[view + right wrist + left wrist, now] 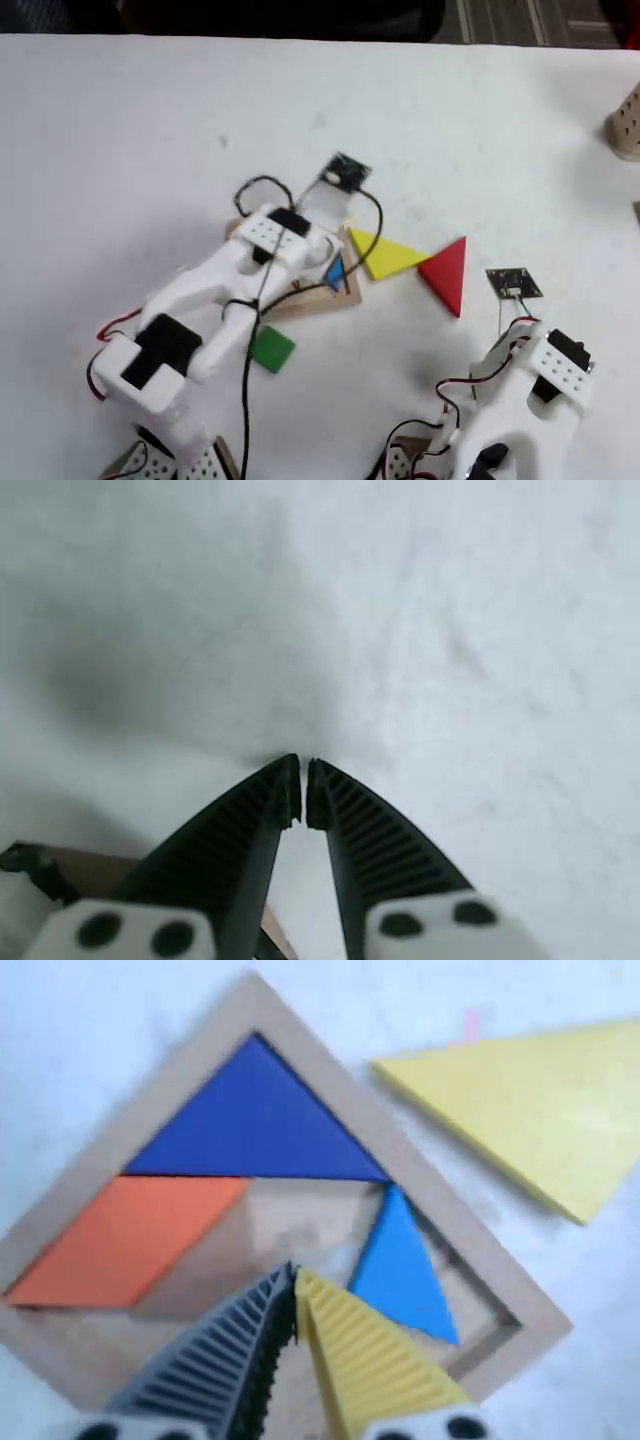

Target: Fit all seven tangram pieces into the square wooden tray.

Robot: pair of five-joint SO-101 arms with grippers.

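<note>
Left gripper (pixel 293 1280) is right up close in its wrist view: one grey finger and one yellow one, tips pressed together with nothing between them, hanging just over the bare wood in the middle of the wooden tray (pixel 330 1085). So far the tray holds three pieces. The big dark blue triangle (pixel 255 1115) has its square corner tucked into one corner of the tray. The orange parallelogram (pixel 130 1235) lies along one wall with an edge against the blue one's long side. The small light blue triangle (pixel 400 1270) sits along the next wall, its tip meeting the end of that same long side. The rest of the tray floor that shows is bare.

The tray is roughly mid-table (pixel 150 120), a bit toward the near edge, mostly under the left arm. Just off its side facing the table's right edge lies the yellow triangle (pixel 385 255), and the red triangle (pixel 447 272) looks like it's touching the yellow's tip. The green square (pixel 271 348) sits on the table just beside the tray, on the near-edge side.

Right gripper (pixel 302 780) is down by the near right corner over bare tabletop, black fingers closed to a hair's gap, holding nothing.
</note>
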